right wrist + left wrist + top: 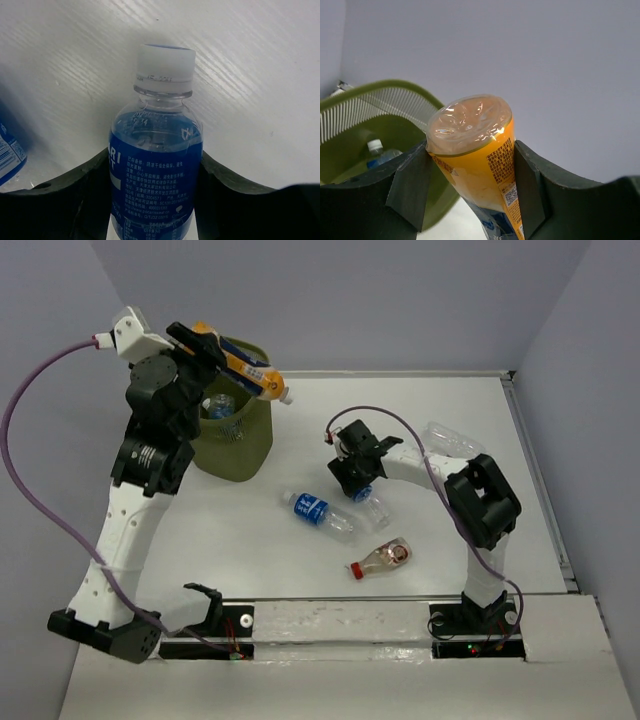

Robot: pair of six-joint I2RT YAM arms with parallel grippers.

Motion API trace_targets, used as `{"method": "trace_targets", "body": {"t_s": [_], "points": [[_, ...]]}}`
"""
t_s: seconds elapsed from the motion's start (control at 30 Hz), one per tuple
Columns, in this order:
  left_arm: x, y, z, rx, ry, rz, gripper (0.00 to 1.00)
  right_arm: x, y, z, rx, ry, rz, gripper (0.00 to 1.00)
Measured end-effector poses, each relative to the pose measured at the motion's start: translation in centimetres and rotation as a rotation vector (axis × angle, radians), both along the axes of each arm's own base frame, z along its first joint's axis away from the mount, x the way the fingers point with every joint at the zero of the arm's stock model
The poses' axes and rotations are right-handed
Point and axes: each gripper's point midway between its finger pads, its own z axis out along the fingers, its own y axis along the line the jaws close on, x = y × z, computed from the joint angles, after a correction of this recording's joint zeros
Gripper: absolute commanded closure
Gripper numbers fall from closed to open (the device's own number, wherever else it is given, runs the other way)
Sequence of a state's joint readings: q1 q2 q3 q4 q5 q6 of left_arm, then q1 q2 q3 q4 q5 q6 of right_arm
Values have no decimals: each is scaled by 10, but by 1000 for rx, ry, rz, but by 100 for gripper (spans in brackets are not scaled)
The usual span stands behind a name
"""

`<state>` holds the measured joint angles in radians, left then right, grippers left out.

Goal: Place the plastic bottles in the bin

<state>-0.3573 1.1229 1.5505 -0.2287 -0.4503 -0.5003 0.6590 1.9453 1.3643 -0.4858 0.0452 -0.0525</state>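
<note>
Over the bin (pixel 243 458) at 11 o'clock, left gripper (pixel 213 355) clamps orange bottle (pixel 252 377). Right gripper (pixel 357 476) grasps blue-label bottle (pixel 155 170) mid-table.

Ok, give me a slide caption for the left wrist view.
Left gripper clamps an orange-labelled bottle, base toward the camera, next to the olive mesh bin with a white-capped bottle inside.

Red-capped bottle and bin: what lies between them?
A blue-labelled bottle lies between the red-capped bottle and the bin, shown in the top view.
</note>
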Motion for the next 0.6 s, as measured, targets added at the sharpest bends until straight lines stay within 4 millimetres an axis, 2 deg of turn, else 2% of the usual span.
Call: {"method": "trace_targets", "body": {"t_s": [0.03,0.07,0.13,0.2,0.3,0.6], "points": [[11,4,4,4,-6,25,60,2,-1,1,2,-3,-5,49],[29,16,4,19,1,81,60,3,-2,1,3,-8,-11,54],[41,24,1,32,12,118,59,6,-5,2,0,-20,-23,56],[57,42,0,61,31,196,59,9,-9,6,-1,-37,-36,57],[78,64,4,100,37,300,59,9,-12,19,12,-69,-48,62],[93,100,-10,205,85,499,55,14,-16,82,99,-209,-103,67]]}}
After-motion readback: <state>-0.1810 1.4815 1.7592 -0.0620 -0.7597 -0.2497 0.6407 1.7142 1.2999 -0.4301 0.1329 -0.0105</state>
